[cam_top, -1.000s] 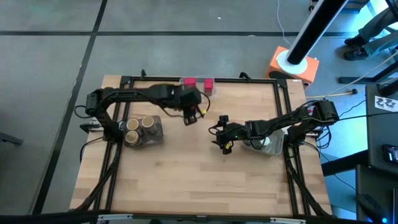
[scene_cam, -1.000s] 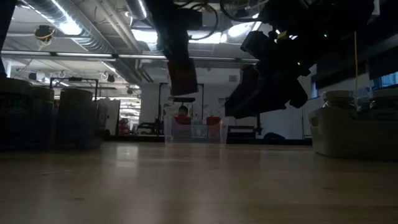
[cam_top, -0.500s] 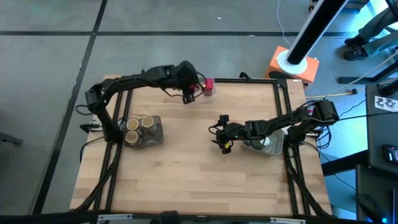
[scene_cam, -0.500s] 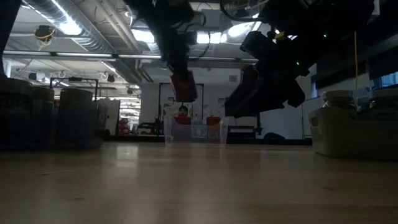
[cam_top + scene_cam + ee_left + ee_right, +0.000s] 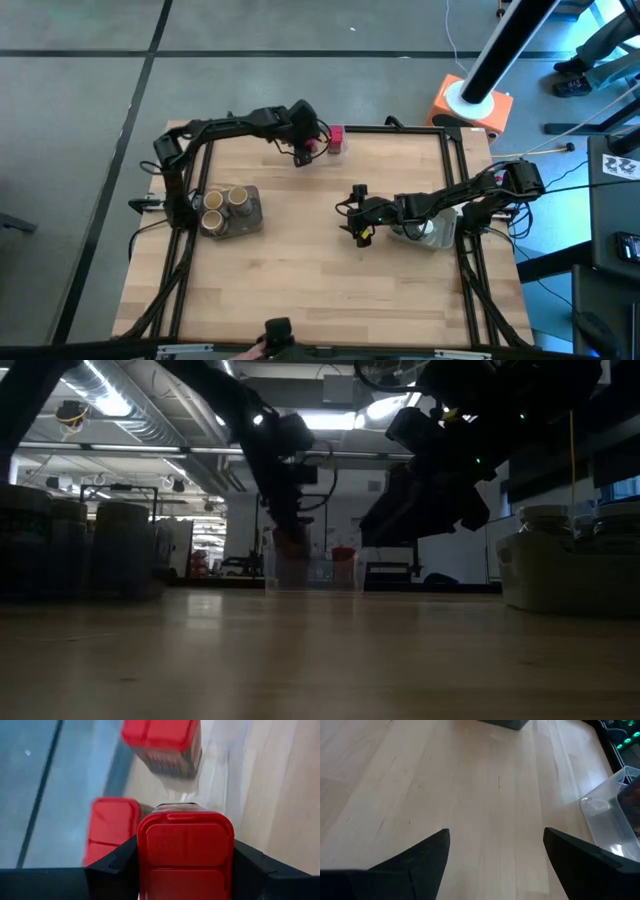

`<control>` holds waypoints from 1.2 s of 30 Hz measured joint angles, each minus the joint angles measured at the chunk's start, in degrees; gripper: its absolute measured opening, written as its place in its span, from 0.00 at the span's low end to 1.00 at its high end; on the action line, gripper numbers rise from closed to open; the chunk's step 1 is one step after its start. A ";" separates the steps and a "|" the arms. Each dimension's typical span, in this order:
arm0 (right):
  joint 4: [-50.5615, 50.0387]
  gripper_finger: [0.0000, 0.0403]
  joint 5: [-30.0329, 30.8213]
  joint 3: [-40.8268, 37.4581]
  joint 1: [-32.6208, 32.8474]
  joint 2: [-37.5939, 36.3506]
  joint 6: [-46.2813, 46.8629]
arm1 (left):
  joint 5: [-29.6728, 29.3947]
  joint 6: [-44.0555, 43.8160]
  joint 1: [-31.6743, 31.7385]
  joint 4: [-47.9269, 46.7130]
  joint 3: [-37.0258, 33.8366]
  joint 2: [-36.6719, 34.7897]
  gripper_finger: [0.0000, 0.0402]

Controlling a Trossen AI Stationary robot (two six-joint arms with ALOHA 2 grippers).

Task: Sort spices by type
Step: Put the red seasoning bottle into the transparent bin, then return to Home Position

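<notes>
Spice block [image 5: 185, 855] over tray [image 5: 222, 765]

- Your high view looks straight down, whole table [image 5: 300, 280] plus floor around it
- Low view sits at tabletop level, facing across into the room
- Left wrist cam is right up against a red block [image 5: 185, 855], two more red blocks just past it
- Right wrist cam angles down at bare wood; high view shares that patch and the clear tray [image 5: 335, 140]
</notes>
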 joint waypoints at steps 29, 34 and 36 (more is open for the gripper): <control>-0.48 0.80 -0.15 0.00 0.11 0.00 -0.54 | -5.11 -6.65 -0.69 -10.51 5.26 4.55 0.78; -0.42 0.80 0.35 0.00 0.11 0.00 -0.80 | -5.10 -7.48 -2.50 -17.58 11.41 4.48 0.74; -0.98 0.80 0.39 0.33 0.11 -0.18 -0.54 | -5.11 -7.00 -3.50 -18.79 13.02 3.99 0.72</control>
